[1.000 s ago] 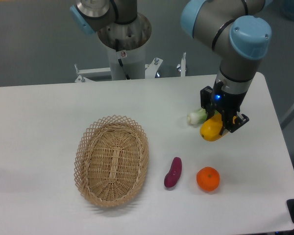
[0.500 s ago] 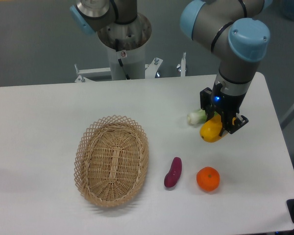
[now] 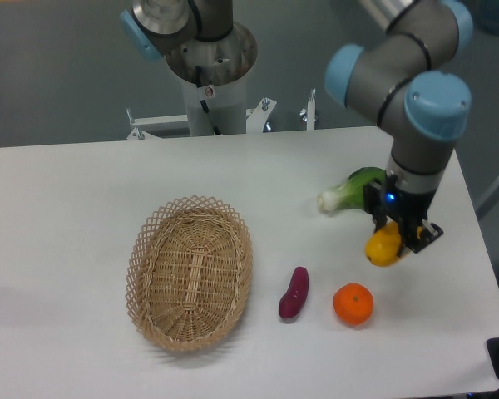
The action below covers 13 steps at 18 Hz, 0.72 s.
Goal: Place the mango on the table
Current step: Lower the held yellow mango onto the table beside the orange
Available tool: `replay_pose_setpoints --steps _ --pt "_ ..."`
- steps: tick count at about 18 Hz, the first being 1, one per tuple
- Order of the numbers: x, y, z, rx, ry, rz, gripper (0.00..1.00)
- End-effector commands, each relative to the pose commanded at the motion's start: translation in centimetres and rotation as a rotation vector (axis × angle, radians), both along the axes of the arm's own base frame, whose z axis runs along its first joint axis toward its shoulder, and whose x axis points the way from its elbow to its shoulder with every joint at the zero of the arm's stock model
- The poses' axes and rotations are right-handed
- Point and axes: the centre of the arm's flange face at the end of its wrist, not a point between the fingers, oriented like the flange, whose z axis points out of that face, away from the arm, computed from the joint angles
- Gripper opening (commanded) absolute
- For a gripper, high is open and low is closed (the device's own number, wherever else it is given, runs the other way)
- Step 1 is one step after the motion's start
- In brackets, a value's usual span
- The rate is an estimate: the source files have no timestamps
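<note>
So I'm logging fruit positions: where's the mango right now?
The mango is in the claw at the table's right side, just above and right of the orange, below the green vegetable.

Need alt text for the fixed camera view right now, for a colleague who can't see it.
The robot's hand holds the mango at the right of the white table, beside a green vegetable. In front lie an orange, a purple sweet potato and an empty wicker basket.
</note>
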Motion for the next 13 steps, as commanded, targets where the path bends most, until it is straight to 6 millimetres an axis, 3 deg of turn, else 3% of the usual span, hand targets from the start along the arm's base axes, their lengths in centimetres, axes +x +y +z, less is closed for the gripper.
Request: replay_pose_setpoints --steps 7,13 --pt "-0.3 -0.5 -4.7 -0.02 -0.021 0.01 0.44" --pt "0.5 -1.1 -6.4 -0.037 -0.054 0.016 0.44"
